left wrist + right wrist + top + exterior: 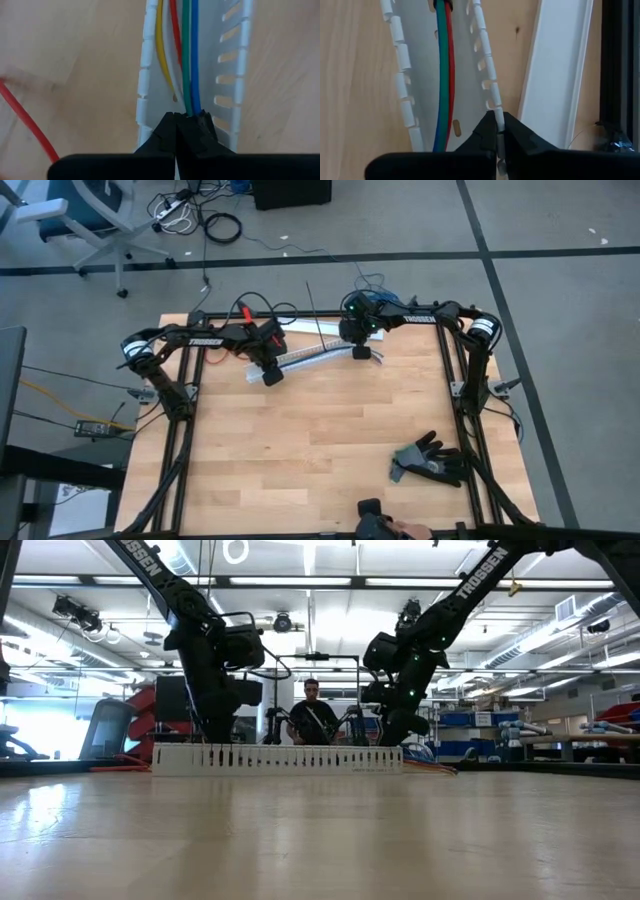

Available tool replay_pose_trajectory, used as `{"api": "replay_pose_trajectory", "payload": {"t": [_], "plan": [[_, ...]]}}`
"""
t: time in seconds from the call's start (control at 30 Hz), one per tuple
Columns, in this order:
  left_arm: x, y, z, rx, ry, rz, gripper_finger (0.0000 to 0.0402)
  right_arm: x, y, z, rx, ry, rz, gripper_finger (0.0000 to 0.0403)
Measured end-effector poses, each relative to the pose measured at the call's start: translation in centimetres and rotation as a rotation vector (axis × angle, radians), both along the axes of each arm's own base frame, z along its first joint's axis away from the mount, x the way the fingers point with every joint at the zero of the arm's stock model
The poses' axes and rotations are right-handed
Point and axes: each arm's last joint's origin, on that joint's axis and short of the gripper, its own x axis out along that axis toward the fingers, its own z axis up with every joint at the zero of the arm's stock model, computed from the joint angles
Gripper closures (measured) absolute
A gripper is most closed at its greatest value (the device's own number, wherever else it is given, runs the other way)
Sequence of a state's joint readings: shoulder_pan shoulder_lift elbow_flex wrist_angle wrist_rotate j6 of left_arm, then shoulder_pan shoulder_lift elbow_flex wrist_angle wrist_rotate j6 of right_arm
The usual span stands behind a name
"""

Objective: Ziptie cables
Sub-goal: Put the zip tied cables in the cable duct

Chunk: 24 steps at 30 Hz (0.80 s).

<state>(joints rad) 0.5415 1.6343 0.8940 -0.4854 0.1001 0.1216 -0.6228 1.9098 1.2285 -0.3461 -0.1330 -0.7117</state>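
On the bench (310,440) lies the white slotted duct (305,358), light and rigid. The cables (187,60) run along inside it, limp and slick; I judge they need gathering near 1 end. My left claw (176,125) is shut above them. My right claw (498,131) is clenched on a duct wall tab. I can see the ziptie.

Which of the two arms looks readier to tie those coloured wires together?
Probably the right. The left gripper is shut above the cables inside the white slotted duct, not holding them. The right gripper is shut on the duct's side wall. I can pick out the ziptie just left of the right gripper.
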Motion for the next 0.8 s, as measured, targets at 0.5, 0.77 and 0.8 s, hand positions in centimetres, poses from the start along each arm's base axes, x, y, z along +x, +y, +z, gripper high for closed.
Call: {"api": "replay_pose_trajectory", "payload": {"t": [0.5, 0.77, 0.8], "plan": [[-0.7, -0.4, -1.4, -0.079, 0.140, 0.029, 0.0401, -0.6, -0.3, -0.1, 0.041, 0.025, -0.019, 0.0401], [-2.6, -1.3, -0.7, -0.107, 0.294, 0.065, 0.0401, -0.9, -0.5, -0.1, 0.034, 0.039, -0.036, 0.0402], [-2.5, -1.3, -0.7, -0.100, 0.291, 0.066, 0.0401, -0.9, -0.5, -0.1, 0.034, 0.039, -0.038, 0.0402]]}}
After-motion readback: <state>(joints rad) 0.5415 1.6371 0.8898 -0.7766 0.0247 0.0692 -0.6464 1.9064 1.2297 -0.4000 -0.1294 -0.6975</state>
